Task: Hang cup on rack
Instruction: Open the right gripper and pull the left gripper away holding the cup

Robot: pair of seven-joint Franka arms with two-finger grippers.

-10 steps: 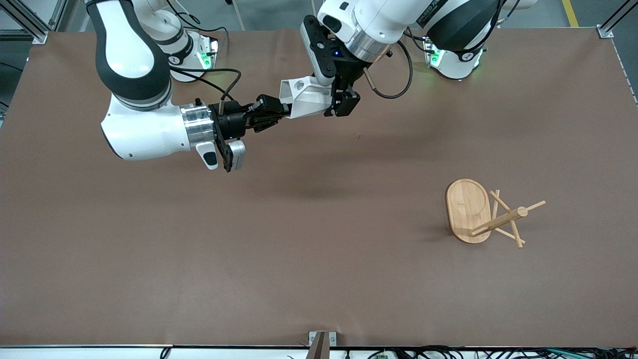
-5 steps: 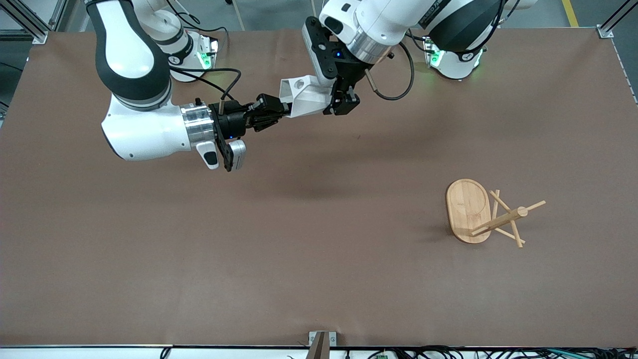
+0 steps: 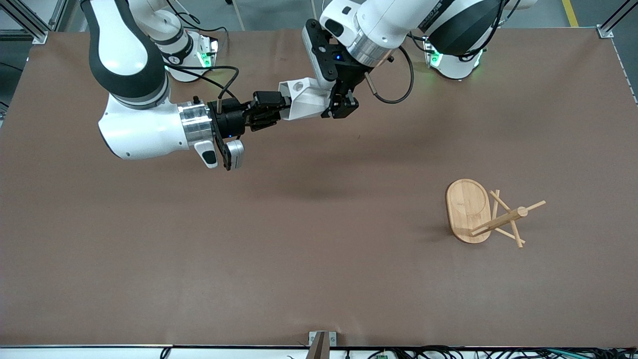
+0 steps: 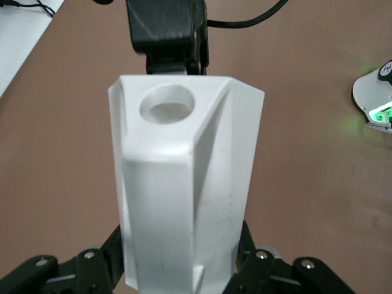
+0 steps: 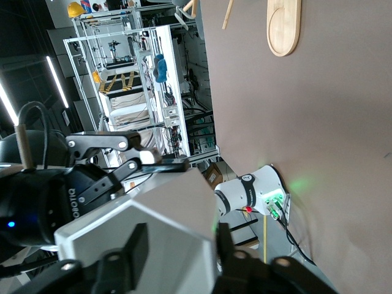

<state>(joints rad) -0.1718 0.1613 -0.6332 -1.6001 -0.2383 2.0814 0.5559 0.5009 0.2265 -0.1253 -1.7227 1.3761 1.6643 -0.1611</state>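
The cup [image 3: 305,99] hung in the air over the worktop [image 3: 199,249], near the arms' bases, lying on its side between the two grippers. The left gripper [image 3: 343,104] had its jaws closed on the cup's body at one end; in the left wrist view the white faceted cup [image 4: 184,202] ran away from the camera, its fingers [image 4: 92,269] pressed against both sides, the handle's round hole facing up. The right gripper [image 3: 266,109] met the cup's other end, at the mouth; in the right wrist view its fingers [image 5: 131,251] stood on either side of the cup [image 5: 153,226], and whether they gripped it I could not tell.

The rack [image 3: 486,213] stood upright on the brown worktop toward the left arm's end, nearer the front camera than the cup and well apart from it, its oval base flat on the surface and its post and pegs rising above it. The right wrist view showed the rack's base [image 5: 283,27] and shelving in the room past the worktop's edge
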